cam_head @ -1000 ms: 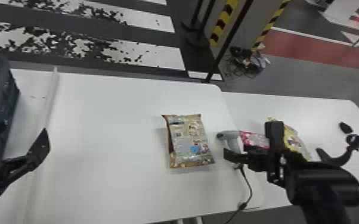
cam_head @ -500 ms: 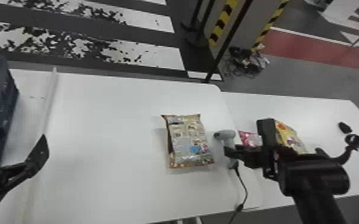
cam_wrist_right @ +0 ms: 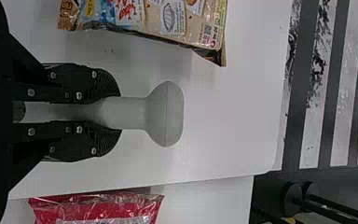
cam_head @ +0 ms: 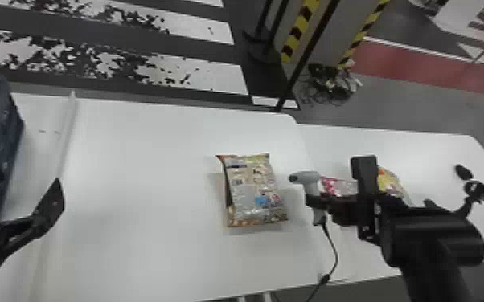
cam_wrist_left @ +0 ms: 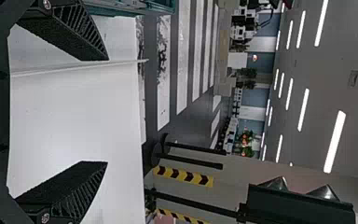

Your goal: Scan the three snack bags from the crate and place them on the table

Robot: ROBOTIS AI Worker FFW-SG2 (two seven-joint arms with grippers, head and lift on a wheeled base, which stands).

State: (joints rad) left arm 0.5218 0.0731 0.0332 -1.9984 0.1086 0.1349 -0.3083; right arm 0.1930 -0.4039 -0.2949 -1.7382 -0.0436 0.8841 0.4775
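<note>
"Scanner (cam_head: pixel 304 176) and right gripper (cam_wrist_right: pixel 118 112) had edged slightly nearer the tan bag (cam_head: pixel 253 192) since a second earlier; that bag had stayed put."

"And the rest, biggest first?"

"The table (cam_head: pixel 140 180) ran under the tan bag, and the side table (cam_head: pixel 434 160) lay to its right. The crate (cam_head: pixel 6 132) stood well to its left. The left gripper (cam_wrist_left: pixel 103 111) hung on that side too, fingers apart and empty."

"The other bags?"

"Both rested right of the tan bag on the side table, the red bag (cam_head: pixel 339 187) nearer, the yellow bag (cam_head: pixel 390 182) farther. I judged the tan one was the last to scan."

"The right jaws?"

"Clamped on the scanner's grip, just right of the tan bag. Its nose pointed across toward the bag, and its cord (cam_head: pixel 333 245) trailed off nearer the robot."

"How would you have scanned well?"

"Kept the squeeze firm, brought the nose over the bag and tipped it down at the code. A small printed patch (cam_wrist_right: pixel 207 32) near the bag's far edge might have been it; I couldn't be sure. Glossy film could have thrown glare, so a slight slant and a steady pause made sense, with slack left in the cord."
</note>
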